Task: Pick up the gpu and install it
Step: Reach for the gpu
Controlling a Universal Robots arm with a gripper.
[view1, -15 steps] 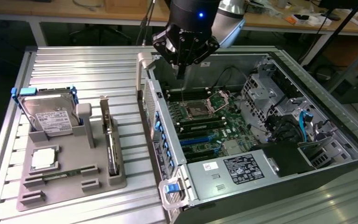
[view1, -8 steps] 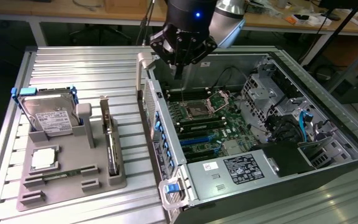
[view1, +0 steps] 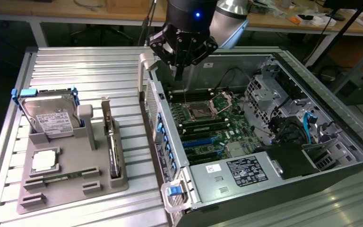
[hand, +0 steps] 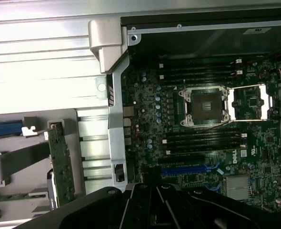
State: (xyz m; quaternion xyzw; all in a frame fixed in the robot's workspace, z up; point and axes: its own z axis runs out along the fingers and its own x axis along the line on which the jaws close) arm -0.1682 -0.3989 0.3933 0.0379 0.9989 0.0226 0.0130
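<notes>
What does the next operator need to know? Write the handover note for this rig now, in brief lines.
Gripper: shut, holding nothing, hanging over the open computer case near the case wall that faces the holder.
gpu: standing on edge in its slot of the grey holder, on the exterior view's left of the case, apart from the gripper.
Done: nothing shows as done. The blue expansion slots on the motherboard hold no card.
Left: the whole job. The gpu is not picked up and not installed.
</notes>
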